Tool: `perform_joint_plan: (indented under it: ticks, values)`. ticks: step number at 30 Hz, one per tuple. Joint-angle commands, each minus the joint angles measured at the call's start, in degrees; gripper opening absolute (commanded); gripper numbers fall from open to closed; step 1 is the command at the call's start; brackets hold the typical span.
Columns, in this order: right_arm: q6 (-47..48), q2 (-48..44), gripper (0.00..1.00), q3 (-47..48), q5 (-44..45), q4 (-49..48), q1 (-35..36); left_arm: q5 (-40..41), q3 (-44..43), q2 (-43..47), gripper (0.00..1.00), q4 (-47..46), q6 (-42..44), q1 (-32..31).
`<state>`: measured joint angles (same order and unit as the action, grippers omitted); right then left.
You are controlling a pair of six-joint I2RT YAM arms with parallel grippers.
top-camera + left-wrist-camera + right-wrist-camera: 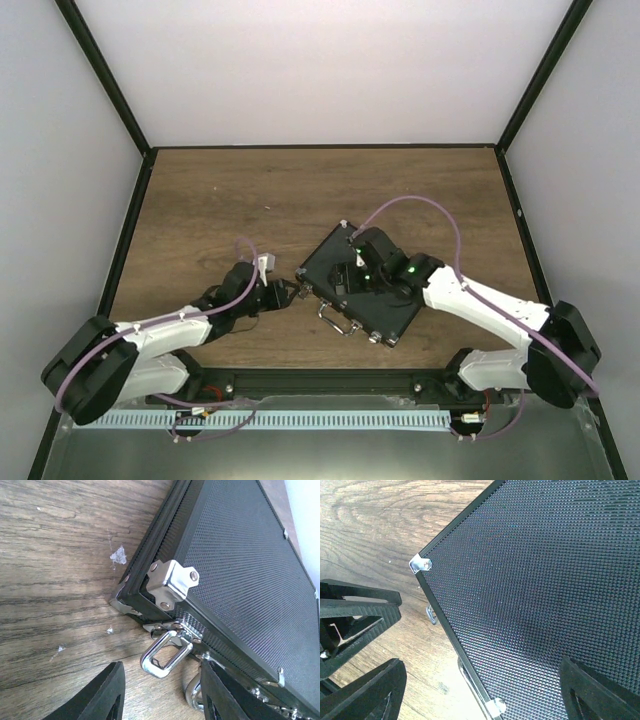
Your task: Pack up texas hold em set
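Fingers of the left gripper (161,677) are standing spread apart, low over the table (55,555), straddling one silver latch (164,652) whose loop is hanging loose on the front edge of the case (240,570). This placement is judged to be a lining-up for pushing the loop home, since the lid is already lying shut.

Moving right, the case is lying flat near the middle of the table, turned diagonally, with its handle (335,318) facing the arm bases. The lid is hiding the contents.

Farther right, the right gripper (480,680) is hovering over the lid with its fingers wide apart, gripping nothing. Whether it is touching the lid cannot be told. Its position is judged to be for steadying the case against the left arm's push.

Count: two arms, two grippers, one case, one handle, two latches showing, and one riveted corner cap (172,585) beside the left one. A second silver ring (192,695) is showing just right of the left latch; what it is cannot be told.
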<state>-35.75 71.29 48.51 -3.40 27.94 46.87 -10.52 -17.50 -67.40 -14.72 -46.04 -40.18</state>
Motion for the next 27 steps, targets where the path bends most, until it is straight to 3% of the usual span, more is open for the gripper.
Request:
perform_joint_plan:
  ticks: [1,10,27]
  values:
    - [5.2,2.8,0.84,4.6,3.2,2.6,3.1,-1.8,-1.6,-2.5,0.43,0.1,1.0,-0.3]
    - [10.9,18.4,0.65,13.9,17.8,10.8,11.2,-4.6,-2.2,-9.0,0.36,-4.9,-0.6,-0.4]
    - [14.1,24.0,0.51,7.6,11.2,4.9,11.9,-3.8,-2.3,-13.2,0.27,-6.9,-0.9,-0.4]
